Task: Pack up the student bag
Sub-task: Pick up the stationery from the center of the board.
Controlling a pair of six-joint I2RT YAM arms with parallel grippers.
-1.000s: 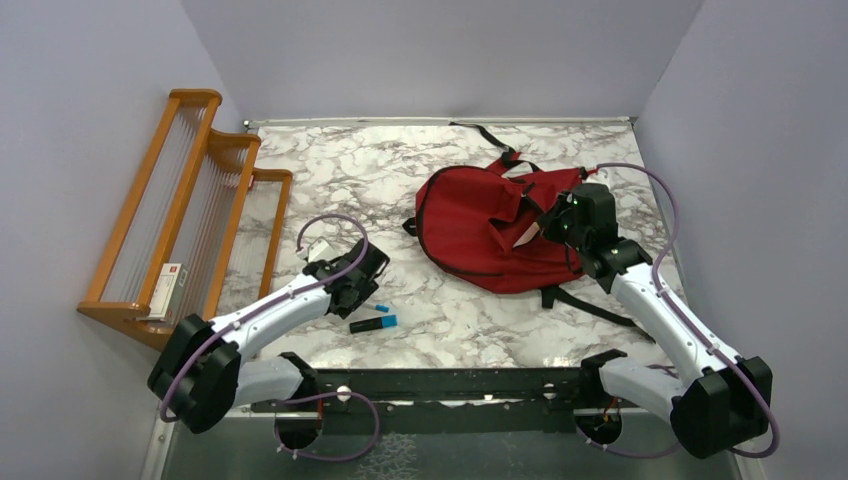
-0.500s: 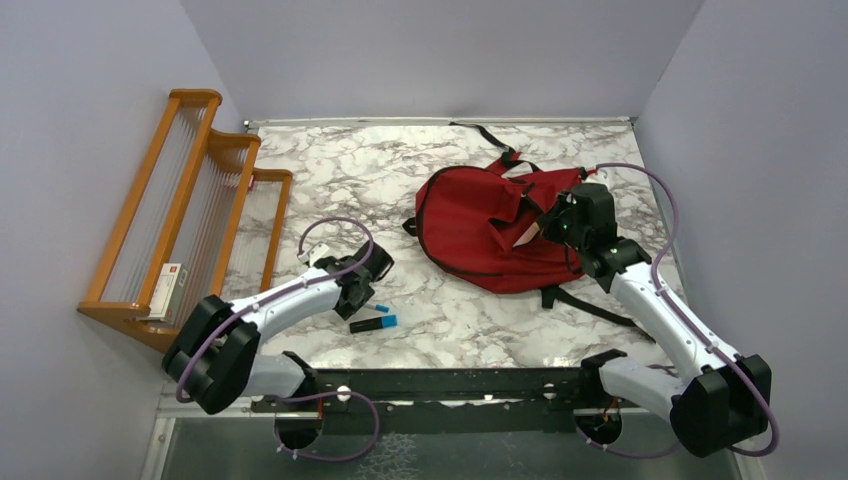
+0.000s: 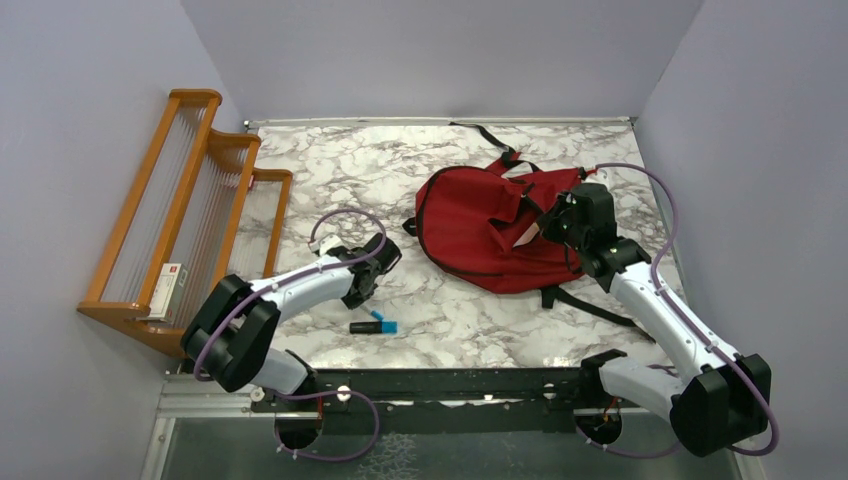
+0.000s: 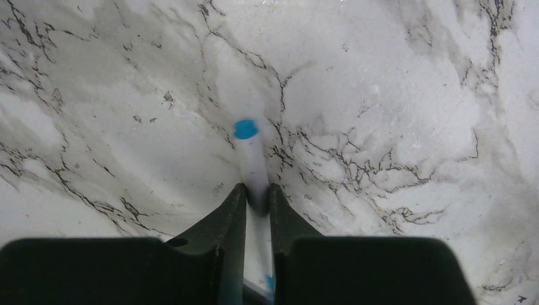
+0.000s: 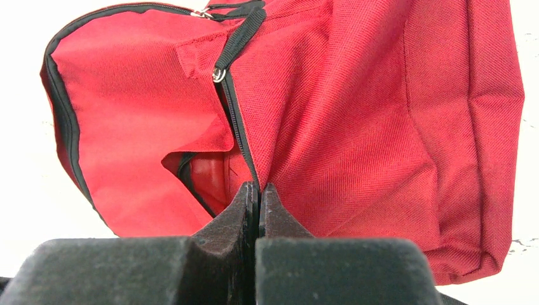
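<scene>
Since a second ago your left arm has dipped a little toward the desk (image 3: pixel 340 170), and your left end effector (image 4: pixel 257 192) now grasps a white pen (image 4: pixel 252 159). Your right end effector (image 5: pixel 259 188) is clenched on the bag (image 5: pixel 356 114) by its zipper (image 5: pixel 232 108); the bag lies on the desk's right side.

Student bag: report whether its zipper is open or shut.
Open: the student bag shows a gap beside its zipper, and the right claw pinches the fabric edge there.
</scene>
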